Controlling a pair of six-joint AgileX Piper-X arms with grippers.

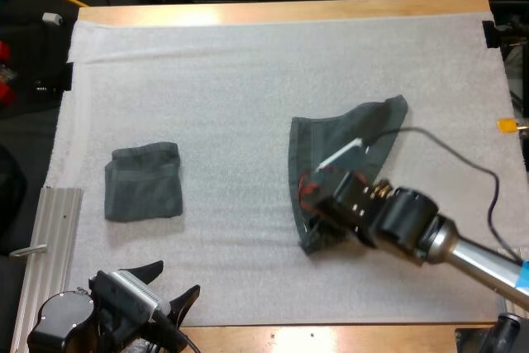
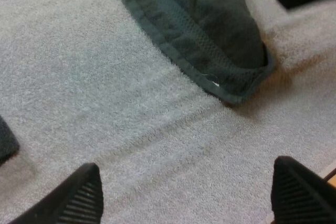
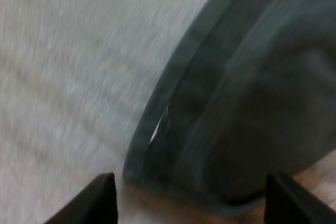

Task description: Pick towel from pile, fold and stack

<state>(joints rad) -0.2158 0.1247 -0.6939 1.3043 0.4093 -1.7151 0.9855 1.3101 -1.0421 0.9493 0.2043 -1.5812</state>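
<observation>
Nearest the camera, the left gripper [image 1: 169, 287] hangs over the front edge of the white mat [image 1: 248, 80] with its fingers spread wide and nothing between them. From its wrist view the bare mat lies under it and the towel's near corner sits well ahead.

Further in, the right gripper [image 3: 191, 195] is still well above that same corner of the towel [image 1: 347, 142]. Its fingers stand apart above the hemmed corner and are released, not clamped on cloth. The towel lies right of the mat's middle, partly opened and creased. Its long axis runs from this near corner away and to the right, up to a wider far end. The corner lies below the right jaws, so the right arm is much the nearer one. As I judge it, the coming move turns on those jaws closing across the hem here, square to the long axis.

Off to the left, level with the towel and well apart from it, a folded towel [image 1: 143, 183] lies flat on the mat, closer to the left arm. A metal rail [image 1: 50, 237] lies along the mat's left side.

The mat is soft and faintly ridged, and covers most of the wooden table [image 1: 289, 12], whose far edge shows as a pale strip
</observation>
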